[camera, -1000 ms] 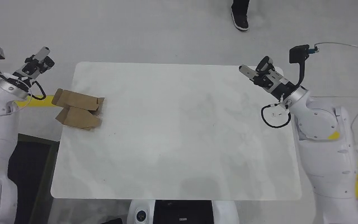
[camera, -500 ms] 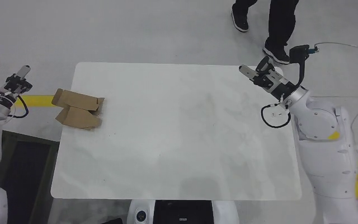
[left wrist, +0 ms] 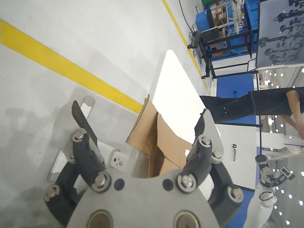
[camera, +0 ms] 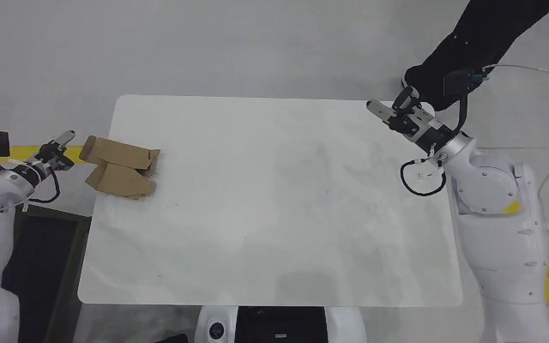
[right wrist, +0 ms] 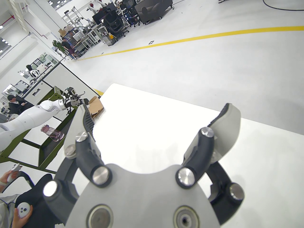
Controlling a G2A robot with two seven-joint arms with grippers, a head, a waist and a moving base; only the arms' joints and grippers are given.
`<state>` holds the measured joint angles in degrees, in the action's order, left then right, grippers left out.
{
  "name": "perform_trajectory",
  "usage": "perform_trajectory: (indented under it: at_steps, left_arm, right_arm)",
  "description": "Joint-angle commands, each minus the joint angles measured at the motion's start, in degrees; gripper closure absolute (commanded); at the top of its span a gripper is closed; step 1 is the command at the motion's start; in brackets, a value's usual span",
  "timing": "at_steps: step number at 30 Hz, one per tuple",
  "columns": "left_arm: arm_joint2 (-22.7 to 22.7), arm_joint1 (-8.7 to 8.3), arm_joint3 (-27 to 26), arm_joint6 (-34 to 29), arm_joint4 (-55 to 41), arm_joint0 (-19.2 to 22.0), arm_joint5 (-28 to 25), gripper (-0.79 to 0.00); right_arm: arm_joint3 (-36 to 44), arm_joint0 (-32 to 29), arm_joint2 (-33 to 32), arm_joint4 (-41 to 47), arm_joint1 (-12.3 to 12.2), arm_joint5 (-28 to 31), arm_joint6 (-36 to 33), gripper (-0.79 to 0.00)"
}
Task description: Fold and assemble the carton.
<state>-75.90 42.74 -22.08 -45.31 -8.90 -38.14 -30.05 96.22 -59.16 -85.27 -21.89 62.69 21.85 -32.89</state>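
The carton [camera: 120,168] lies at the tabletop [camera: 274,214] edge, just ahead of the left gripper [camera: 58,147]. The right gripper [camera: 390,111] is well apart. All fingers [left wrist: 83,124] are spread.

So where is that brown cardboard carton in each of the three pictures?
Top view: the brown cardboard carton overhangs the white table's edge on the robot's left side.
Left wrist view: the carton is close up, just beyond the open left tool.
Right wrist view: the carton is far off across the table, beside the left tool.
Shared landmark: the table edge it overhangs.
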Motion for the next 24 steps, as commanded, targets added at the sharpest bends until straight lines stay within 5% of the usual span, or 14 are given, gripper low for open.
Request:
perform_trajectory:
  at_steps: [1, 7, 8, 10, 24]
  left_arm:
    - [0.22, 0.3, 0.24, -0.95, -0.47, -0.03, 0.91, -0.785]
    - [1.16, 1.08, 0.64, -4.38, -0.58, 0.58, 2.89, -0.776]
    - [1.3, 1.18, 0.77, -4.87, -0.52, 0.74, 3.19, -0.388]
    - [1.47, 1.36, 1.22, -4.99, -0.4, 1.07, 3.68, -0.034]
    - [1.82, 2.36, 2.28, -4.66, -0.67, 2.15, 2.95, 0.0]
  right_arm:
    - [0.0, 0.0, 0.0, 0.0, 0.0, 0.0, 0.0, -0.785]
    - [0.0, 0.0, 0.0, 0.0, 0.0, 0.0, 0.0, -0.785]
    - [0.0, 0.0, 0.0, 0.0, 0.0, 0.0, 0.0, -0.785]
    - [0.0, 0.0, 0.0, 0.0, 0.0, 0.0, 0.0, -0.785]
    - [0.0, 0.0, 0.0, 0.0, 0.0, 0.0, 0.0, -0.785]
